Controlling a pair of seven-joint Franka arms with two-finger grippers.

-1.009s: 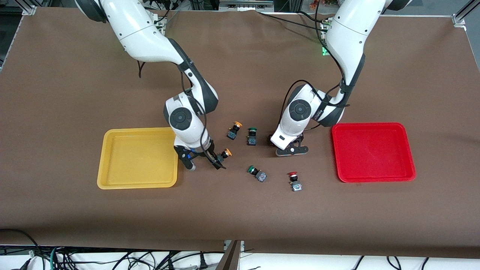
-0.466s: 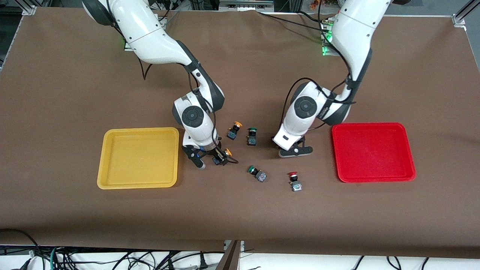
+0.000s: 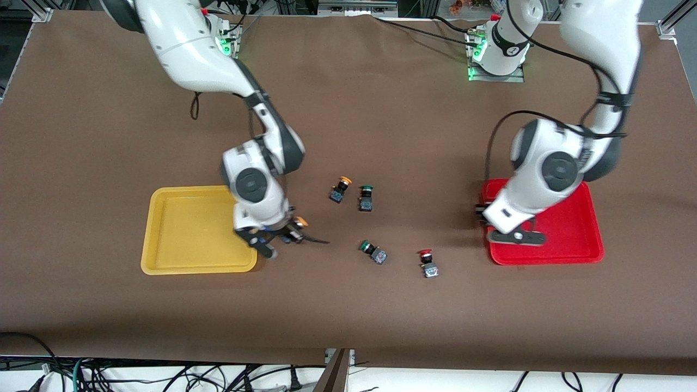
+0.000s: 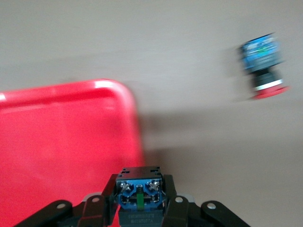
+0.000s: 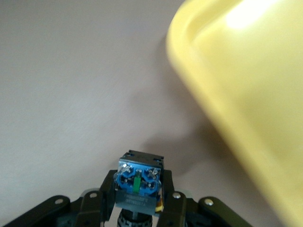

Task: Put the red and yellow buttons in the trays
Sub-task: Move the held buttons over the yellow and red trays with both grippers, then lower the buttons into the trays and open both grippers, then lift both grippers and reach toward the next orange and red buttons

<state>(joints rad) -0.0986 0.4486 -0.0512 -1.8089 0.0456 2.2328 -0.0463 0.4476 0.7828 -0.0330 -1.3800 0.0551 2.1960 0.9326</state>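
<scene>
Right gripper point(image 5: 137, 203) clamps a yellow button point(image 5: 138, 182) between its fingers, beside the yellow tray point(image 3: 163, 228). Left gripper point(image 4: 140, 208) clamps a button point(image 4: 140, 191) over the red tray's point(image 4: 61, 142) edge.

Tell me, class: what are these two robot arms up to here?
Each arm carries a button to a tray. The right gripper holds a yellow button at the yellow tray's edge; the left gripper, over the red tray, holds another button. One yellow, one red and two green buttons lie on the table.
</scene>
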